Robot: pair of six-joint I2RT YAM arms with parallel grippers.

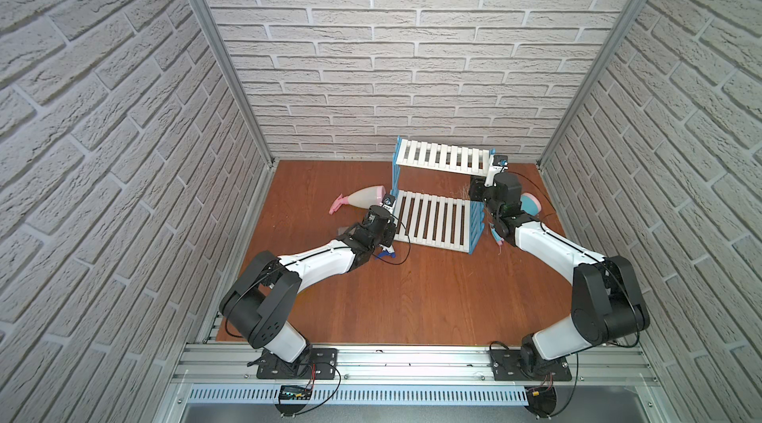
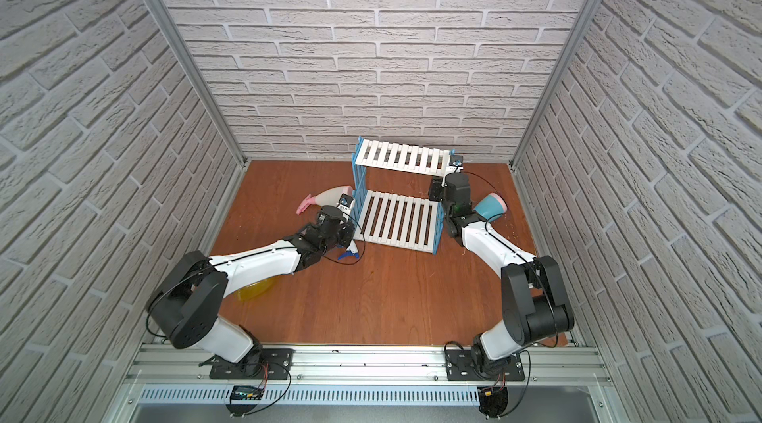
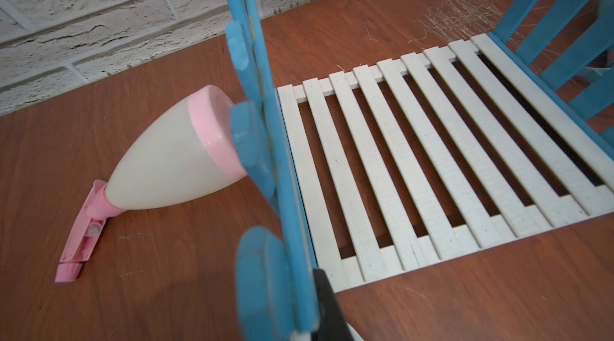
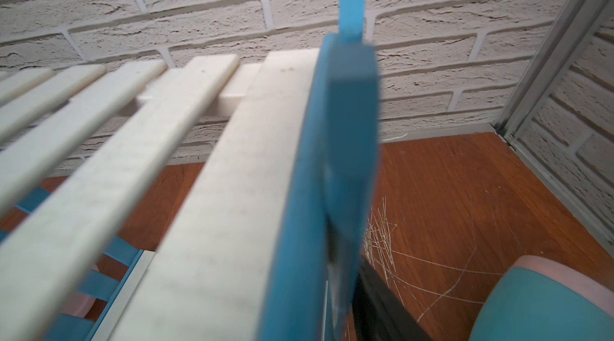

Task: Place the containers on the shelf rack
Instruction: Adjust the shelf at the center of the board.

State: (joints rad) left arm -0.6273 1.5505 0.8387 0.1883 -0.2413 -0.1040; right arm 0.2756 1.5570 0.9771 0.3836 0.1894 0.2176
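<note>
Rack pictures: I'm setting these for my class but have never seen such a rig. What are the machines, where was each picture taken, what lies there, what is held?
Two robot arms work at a wooden table, each ending in a two-finger gripper. Two pictures look down from overhead; two come from cameras on the arms' wrists. On the table stands a rack with white shelves and blue sides. Spray bottles lie there too: a cream bottle, a blue bottle, a yellow bottle half hidden under the left arm, and a white-blue trigger showing beneath that arm. The left gripper is shut on the rack's side. The right gripper is at the opposite side; whether it grips is unclear.
</note>
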